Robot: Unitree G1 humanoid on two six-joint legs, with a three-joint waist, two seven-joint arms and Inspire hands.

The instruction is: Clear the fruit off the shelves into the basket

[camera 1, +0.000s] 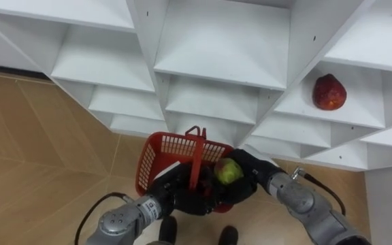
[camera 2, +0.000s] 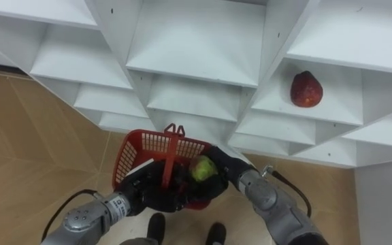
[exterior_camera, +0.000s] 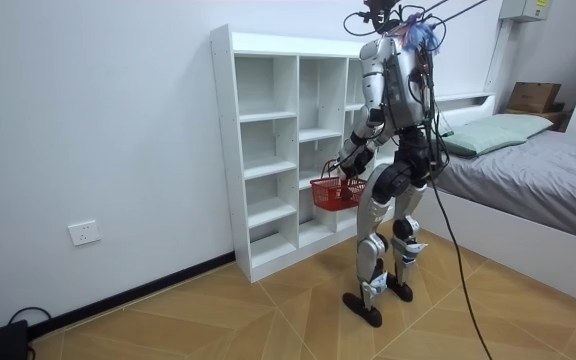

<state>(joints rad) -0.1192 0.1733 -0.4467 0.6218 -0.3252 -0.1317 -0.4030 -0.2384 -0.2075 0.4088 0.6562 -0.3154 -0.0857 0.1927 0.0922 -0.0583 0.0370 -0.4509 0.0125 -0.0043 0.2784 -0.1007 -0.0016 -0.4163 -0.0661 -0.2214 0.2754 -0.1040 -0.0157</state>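
Right hand comes in from the lower right, and its dark fingers are curled round a green apple, so this hand is clamped on the fruit. The apple is yellow-green and round. It is over the near right edge of the red basket. Whether it is touching the basket or is just above it cannot be told.

The basket has walls full of little holes and a thin red handle that stands up over its middle. The left hand comes in from the lower left. Its fingers are closed round the near part of the handle, so it is holding the basket up off the floor. Both hands are close together at the near side of the basket.

Behind the basket is the white closet, with 3 rows of open boxes side by side. On a shelf in the right row sits 1 red fruit. It rests on its shelf, up and to the right, well apart from both hands and from the basket.

Under the closet is a brown wooden floor. In the room view the robot stands upright on both feet right in front of the closet, facing it, with the basket at about hip height. A bed with a grey cover and a pale green pillow is at the room view's right, and a white wall socket is low on the wall at the room view's left
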